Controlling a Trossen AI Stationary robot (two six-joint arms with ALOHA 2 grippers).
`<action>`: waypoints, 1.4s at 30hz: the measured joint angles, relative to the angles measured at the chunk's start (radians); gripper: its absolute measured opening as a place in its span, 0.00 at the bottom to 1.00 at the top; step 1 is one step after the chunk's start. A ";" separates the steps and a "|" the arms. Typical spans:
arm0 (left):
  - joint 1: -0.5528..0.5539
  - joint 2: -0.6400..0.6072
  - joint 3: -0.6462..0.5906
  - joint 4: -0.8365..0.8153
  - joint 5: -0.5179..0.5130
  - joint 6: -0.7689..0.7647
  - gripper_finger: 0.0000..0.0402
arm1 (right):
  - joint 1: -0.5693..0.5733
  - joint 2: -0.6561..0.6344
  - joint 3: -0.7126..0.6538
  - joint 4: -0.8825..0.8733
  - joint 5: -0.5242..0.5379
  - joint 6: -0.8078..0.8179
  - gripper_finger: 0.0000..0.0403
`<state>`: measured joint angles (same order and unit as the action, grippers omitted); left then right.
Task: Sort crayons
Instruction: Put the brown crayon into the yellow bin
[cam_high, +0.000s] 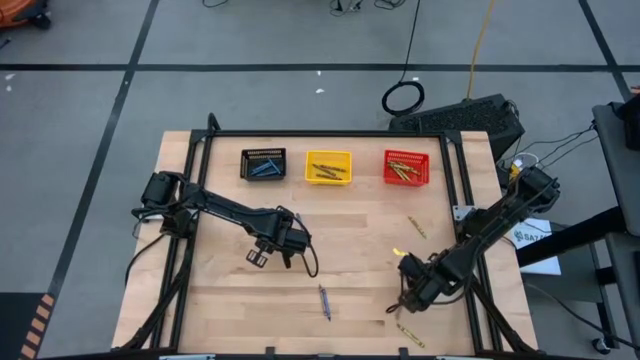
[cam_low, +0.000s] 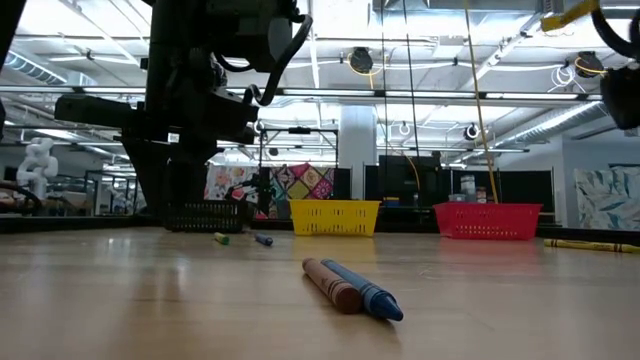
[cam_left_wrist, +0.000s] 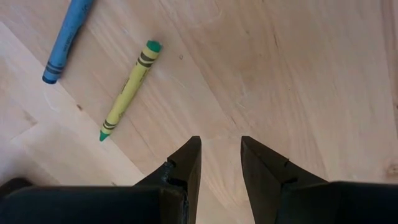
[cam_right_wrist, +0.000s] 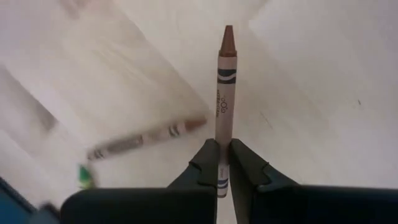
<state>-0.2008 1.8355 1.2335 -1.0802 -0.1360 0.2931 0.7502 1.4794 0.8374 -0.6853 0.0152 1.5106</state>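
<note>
My right gripper (cam_right_wrist: 224, 144) is shut on a brown crayon (cam_right_wrist: 225, 93) near the table's right front (cam_high: 405, 298). A second brown crayon (cam_right_wrist: 146, 140) lies on the wood below it. My left gripper (cam_left_wrist: 219, 142) hangs open over bare wood left of centre (cam_high: 258, 258), pointing down. A yellow-green crayon (cam_left_wrist: 130, 87) and a blue crayon (cam_left_wrist: 65, 37) lie flat just beside it. A brown and a blue crayon (cam_low: 350, 285) lie side by side near the front middle (cam_high: 324, 300). Olive crayons lie at the right (cam_high: 416, 227) and front right (cam_high: 410, 335). My right gripper pinches the brown crayon between its two fingers at the wrapped shaft near its blunt end (cam_right_wrist: 221, 163). The crayon runs along the fingers and sticks out past their tips, its point (cam_right_wrist: 227, 34) leading. It appears lifted clear of the table.
Three small bins stand in a row at the far edge, each with crayons inside: black (cam_high: 263, 164), yellow (cam_high: 328, 166), red (cam_high: 406, 167). A dark frame rail (cam_high: 330, 134) borders the wooden table. Bare wood lies between the two arms.
</note>
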 joint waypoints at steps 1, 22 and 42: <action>0.000 0.000 0.000 -0.001 0.000 0.000 0.26 | -0.008 0.000 0.003 0.000 0.014 -0.001 0.00; 0.000 0.000 0.000 -0.001 0.000 -0.021 0.26 | -0.501 -0.001 0.004 0.248 0.123 -0.598 0.00; 0.002 0.000 0.000 0.002 0.000 -0.159 0.26 | -0.969 -0.001 0.005 0.701 0.061 -1.119 0.00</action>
<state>-0.1986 1.8355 1.2335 -1.0786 -0.1360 0.1339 -0.2190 1.4780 0.8421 0.0158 0.0764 0.3911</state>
